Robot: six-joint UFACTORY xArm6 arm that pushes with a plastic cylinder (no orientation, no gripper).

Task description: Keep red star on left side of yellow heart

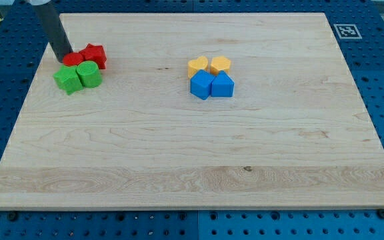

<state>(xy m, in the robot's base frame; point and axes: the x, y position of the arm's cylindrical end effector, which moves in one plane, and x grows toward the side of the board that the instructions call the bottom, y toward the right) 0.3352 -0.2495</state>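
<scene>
The red star [95, 55] lies near the board's top left, far to the left of the yellow heart [221, 64], which sits above centre. My tip [63, 61] rests at the left edge of a second red block [74, 59], whose top is round. That block touches the red star's left side. The tip looks to be touching the second red block and is apart from the star.
Two green blocks [67, 79] [89, 74] sit just below the red pair. A second yellow block [197, 66] lies right of the heart. Two blue blocks [201, 85] [223, 85] sit below the yellow pair. The wooden board [192, 167] ends close to the tip's left.
</scene>
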